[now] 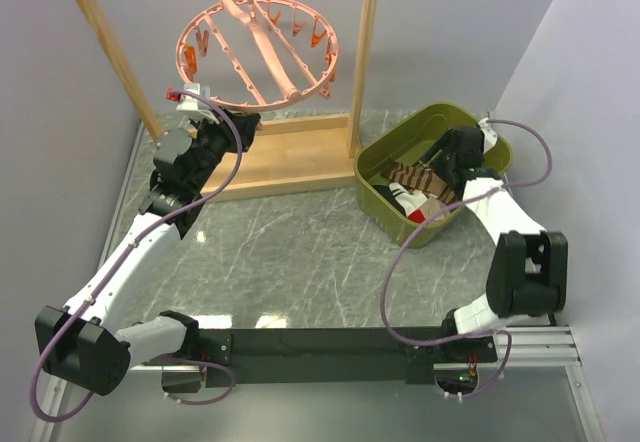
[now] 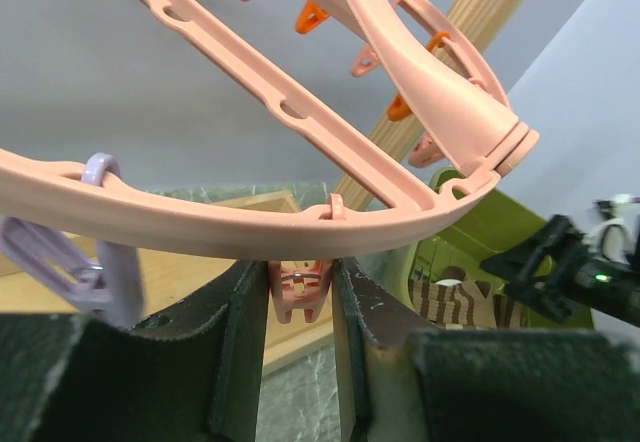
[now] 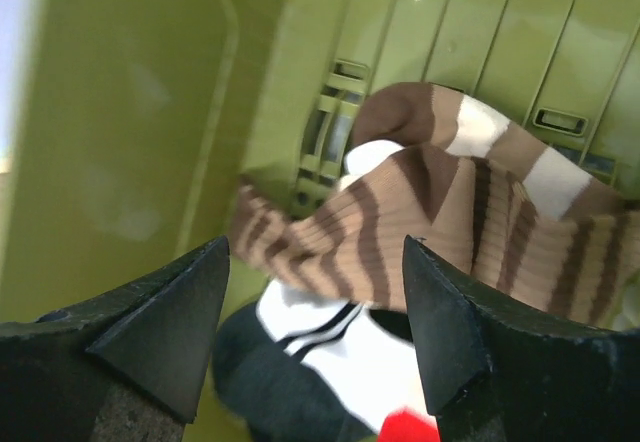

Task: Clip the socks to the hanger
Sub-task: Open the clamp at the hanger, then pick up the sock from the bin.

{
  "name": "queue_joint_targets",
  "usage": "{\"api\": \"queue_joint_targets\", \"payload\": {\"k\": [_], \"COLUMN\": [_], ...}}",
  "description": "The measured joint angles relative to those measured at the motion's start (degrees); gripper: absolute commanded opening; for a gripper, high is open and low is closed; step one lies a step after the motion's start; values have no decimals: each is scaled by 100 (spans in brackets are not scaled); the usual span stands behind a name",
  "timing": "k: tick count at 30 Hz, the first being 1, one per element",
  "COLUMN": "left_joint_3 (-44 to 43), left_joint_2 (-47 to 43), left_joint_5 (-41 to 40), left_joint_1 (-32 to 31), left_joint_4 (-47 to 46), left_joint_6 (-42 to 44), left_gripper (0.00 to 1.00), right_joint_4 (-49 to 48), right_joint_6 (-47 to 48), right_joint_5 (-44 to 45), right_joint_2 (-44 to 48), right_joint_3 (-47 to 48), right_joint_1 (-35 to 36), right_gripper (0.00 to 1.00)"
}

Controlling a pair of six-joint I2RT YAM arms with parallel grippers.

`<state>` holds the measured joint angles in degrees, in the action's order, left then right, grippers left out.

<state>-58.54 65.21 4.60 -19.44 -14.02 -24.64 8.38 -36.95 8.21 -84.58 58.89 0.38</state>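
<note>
The salmon-pink ring hanger (image 1: pixel 258 52) hangs by its hook from the wooden rack bar. My left gripper (image 1: pixel 240 122) is raised to its near rim (image 2: pixel 200 227), and its jaws (image 2: pixel 298 272) are closed against both sides of a small pink clip (image 2: pixel 300 290) under the rim. The brown socks with tan stripes (image 1: pixel 415 179) lie in the green bin. My right gripper (image 1: pixel 440 167) is inside the bin, open and empty, its jaws (image 3: pixel 315 247) spread just above one striped sock (image 3: pixel 400 232). The striped socks also show in the left wrist view (image 2: pixel 470 302).
The light wooden rack (image 1: pixel 365 52) stands on its base board at the back. The green bin (image 1: pixel 385 147) sits at the right and also holds a white-black-red sock (image 3: pixel 330 362). A lilac clip (image 2: pixel 60 262) hangs from the rim left of my left gripper.
</note>
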Motion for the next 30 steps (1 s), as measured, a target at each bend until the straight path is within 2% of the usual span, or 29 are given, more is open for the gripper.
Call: {"api": "queue_joint_targets", "payload": {"k": [9, 17, 21, 25, 28, 29, 30], "left_joint_3": [13, 15, 20, 61, 98, 107, 111], "left_joint_2": [0, 0, 0, -22, -55, -68, -83], "left_joint_5": [186, 184, 184, 184, 181, 181, 181], "left_joint_1": [-4, -4, -4, -4, -4, -4, -4], "left_joint_4": [-118, -118, -118, -155, -164, -160, -160], "left_joint_6": [4, 79, 125, 144, 149, 149, 149], "left_gripper": [14, 15, 15, 15, 15, 15, 15], "right_joint_4": [289, 518, 564, 669, 763, 776, 791], "right_joint_6": [39, 103, 146, 221, 295, 319, 361], "right_joint_5": [623, 1025, 1043, 1043, 1040, 1038, 1038], "right_joint_2": [-1058, -1565, -1781, -1943, -2114, -2149, -2164], "right_joint_3": [669, 1167, 1261, 1357, 1537, 1572, 1589], "right_joint_1": [0, 0, 0, 13, 31, 35, 39], "right_gripper": [75, 75, 64, 58, 39, 26, 20]}}
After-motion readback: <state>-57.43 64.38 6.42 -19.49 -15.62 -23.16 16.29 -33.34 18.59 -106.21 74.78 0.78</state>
